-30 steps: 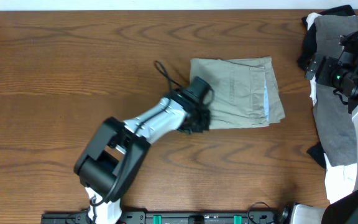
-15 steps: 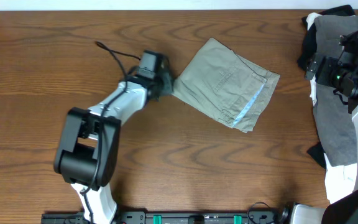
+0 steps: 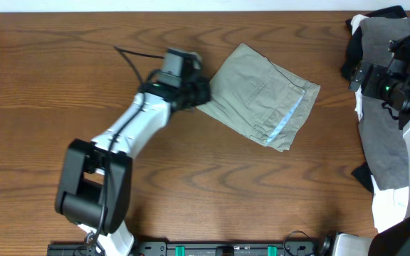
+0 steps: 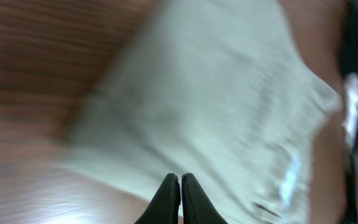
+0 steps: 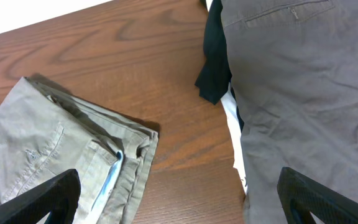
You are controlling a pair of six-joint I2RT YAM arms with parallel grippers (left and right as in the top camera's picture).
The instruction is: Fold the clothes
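Observation:
The clothes, folded khaki-olive shorts point(image 3: 262, 99), lie tilted like a diamond at the table's middle, with a pale blue lining strip point(image 3: 288, 119) showing along the lower right edge. My left gripper point(image 3: 203, 92) is at the shorts' left corner. In the left wrist view the shorts point(image 4: 216, 99) are blurred, and my left gripper point(image 4: 180, 177) is shut, its tips together over the cloth's near edge with nothing visible between them. My right gripper point(image 5: 182, 186) hangs open above bare wood between the shorts point(image 5: 48, 149) and the pile at the right.
A grey garment point(image 3: 383, 107) lies along the table's right edge, with black cloth point(image 5: 215, 62) and white cloth point(image 5: 232, 124) under its rim. The right arm point(image 3: 404, 78) stands over that pile. A black cable point(image 3: 137, 60) trails behind the left wrist.
A second ago the left gripper sat at the shorts' lower left; the shorts were then swung into a tilted position. Since then the gripper has shifted slightly right onto their corner. The right arm is still.

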